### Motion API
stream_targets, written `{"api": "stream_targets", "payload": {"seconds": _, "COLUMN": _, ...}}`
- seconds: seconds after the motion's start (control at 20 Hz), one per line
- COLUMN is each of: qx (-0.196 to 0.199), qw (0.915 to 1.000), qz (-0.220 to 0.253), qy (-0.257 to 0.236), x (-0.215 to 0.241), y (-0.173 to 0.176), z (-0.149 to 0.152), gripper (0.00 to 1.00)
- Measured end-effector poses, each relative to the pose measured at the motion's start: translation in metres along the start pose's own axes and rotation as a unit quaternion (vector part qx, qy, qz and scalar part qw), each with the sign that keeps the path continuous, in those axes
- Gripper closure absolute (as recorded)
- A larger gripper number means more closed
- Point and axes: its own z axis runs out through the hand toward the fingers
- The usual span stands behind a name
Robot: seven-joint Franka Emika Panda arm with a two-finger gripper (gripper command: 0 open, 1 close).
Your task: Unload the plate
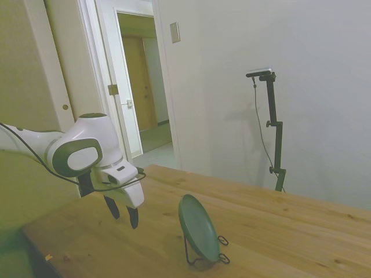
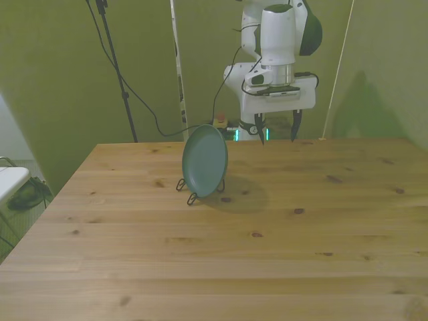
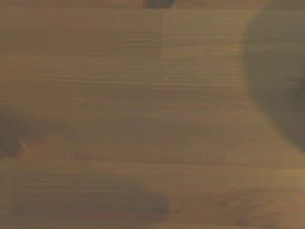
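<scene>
Front view: plate [image 2: 205,161] stands on edge in a wire stand [image 2: 192,196] on the surface [image 2: 267,254]. The hand [image 2: 276,134], fingers spread and empty, hovers well apart, toward the front view's right and farther back.

- One plate [image 2: 205,160], dark teal-green, standing on edge.
- One thin black wire stand [image 2: 192,196], under the plate.
- One wooden bench [image 2: 214,254].
- One white arm with one gripper [image 2: 275,133], two dark fingers [image 2: 259,128] spread apart, at about 2 o'clock from the plate in the front view.
</scene>
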Motion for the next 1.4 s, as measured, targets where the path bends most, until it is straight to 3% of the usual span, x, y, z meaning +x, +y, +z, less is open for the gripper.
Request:
{"api": "stream_targets", "payload": {"seconds": 0.15, "qx": -0.001, "qw": 0.9999, "qz": 0.016, "qy": 0.006, "x": 0.001, "y": -0.001, "z": -0.003, "gripper": 0.00}}
{"api": "stream_targets", "payload": {"seconds": 0.55, "qx": 0.051, "qw": 0.9962, "qz": 0.049, "qy": 0.051, "x": 0.015, "y": -0.018, "z": -0.111, "gripper": 0.00}}
{"api": "stream_targets", "payload": {"seconds": 0.85, "qx": 0.017, "qw": 0.9919, "qz": 0.111, "qy": 0.059, "x": 0.070, "y": 0.041, "z": -0.183, "gripper": 0.00}}
{"api": "stream_targets", "payload": {"seconds": 1.15, "qx": -0.006, "qw": 0.9876, "qz": 0.150, "qy": 0.048, "x": 0.148, "y": 0.118, "z": -0.185, "gripper": 0.00}}
{"api": "stream_targets", "payload": {"seconds": 1.4, "qx": -0.020, "qw": 0.9911, "qz": 0.126, "qy": 0.038, "x": 0.180, "y": 0.115, "z": -0.174, "gripper": 0.00}}
